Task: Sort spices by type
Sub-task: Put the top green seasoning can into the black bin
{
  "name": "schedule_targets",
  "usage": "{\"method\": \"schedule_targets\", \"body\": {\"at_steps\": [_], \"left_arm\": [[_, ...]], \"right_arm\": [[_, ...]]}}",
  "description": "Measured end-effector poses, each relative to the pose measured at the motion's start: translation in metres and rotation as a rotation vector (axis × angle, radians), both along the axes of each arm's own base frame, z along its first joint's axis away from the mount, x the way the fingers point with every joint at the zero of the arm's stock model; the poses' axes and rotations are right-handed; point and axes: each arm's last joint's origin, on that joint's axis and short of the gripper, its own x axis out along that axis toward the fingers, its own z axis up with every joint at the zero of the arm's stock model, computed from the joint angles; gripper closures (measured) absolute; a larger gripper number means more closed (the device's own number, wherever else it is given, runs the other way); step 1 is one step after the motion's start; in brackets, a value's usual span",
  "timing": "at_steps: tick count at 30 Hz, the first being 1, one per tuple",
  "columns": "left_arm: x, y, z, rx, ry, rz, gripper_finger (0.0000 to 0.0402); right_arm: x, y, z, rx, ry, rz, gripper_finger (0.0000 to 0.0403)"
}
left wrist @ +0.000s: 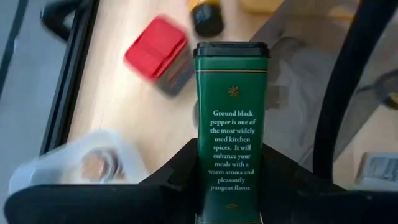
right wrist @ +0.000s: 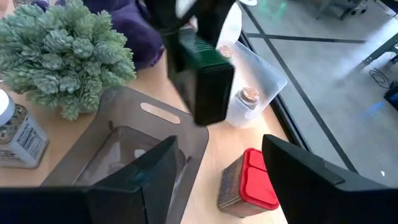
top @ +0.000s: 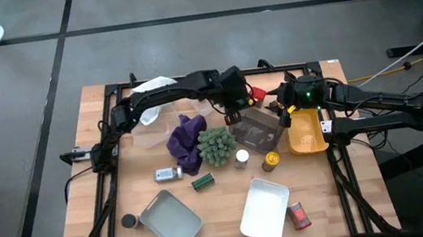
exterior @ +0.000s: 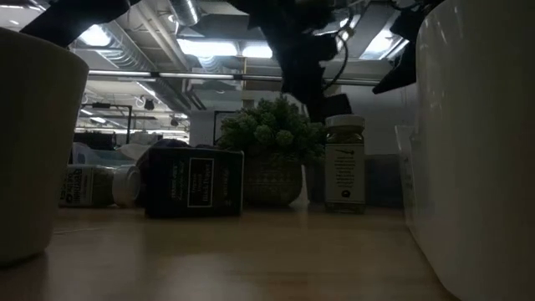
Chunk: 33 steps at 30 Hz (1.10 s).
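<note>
My left gripper [left wrist: 231, 182] is shut on a dark green black-pepper tin [left wrist: 231, 118], held in the air over the far edge of a grey see-through bin [top: 258, 129]. The right wrist view shows the tin [right wrist: 205, 81] hanging there. My right gripper [right wrist: 221, 186] is open and empty, just right of the bin, high over a red-capped jar [right wrist: 249, 186] lying on its side on the table. Other spices rest on the table: white-capped jars [top: 167, 173] [top: 241, 158], a second green tin [top: 203, 183], a yellow-capped jar [top: 271, 160], a red tin [top: 299, 216] and a black-capped jar [top: 130, 222]. My left gripper pinches the green tin between its two fingers [left wrist: 180, 165] by the bottom end [left wrist: 231, 186], opposite the black cap [left wrist: 231, 50]. The fingers come from above, pointing down along the tin. The tin is lifted clear and hangs cap-down below the fingers.
A spiky green plant [top: 215, 145] and a purple cloth [top: 188, 142] sit left of the grey bin, a yellow bin [top: 305, 135] to its right. A clear tub holding brown-capped jars [right wrist: 252, 93] stands at the far side. Two white trays [top: 170, 220] [top: 264, 207] lie near the front edge.
</note>
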Motion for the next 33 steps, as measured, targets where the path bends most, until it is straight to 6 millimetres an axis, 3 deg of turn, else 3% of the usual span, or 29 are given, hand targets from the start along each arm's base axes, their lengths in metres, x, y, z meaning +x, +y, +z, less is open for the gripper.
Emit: {"method": "schedule_targets", "body": {"at_steps": [12,33], "left_arm": [[0.016,-0.031,0.007,0.062,-0.101,-0.120,0.0297],[0.023,-0.048,0.011,0.100,-0.158,-0.185,0.0296]], "right_arm": [[0.003,0.005,0.001,0.079,-0.045,0.162,0.0169],[0.003,0.005,0.001,0.086,-0.046,0.174,0.0169]]}}
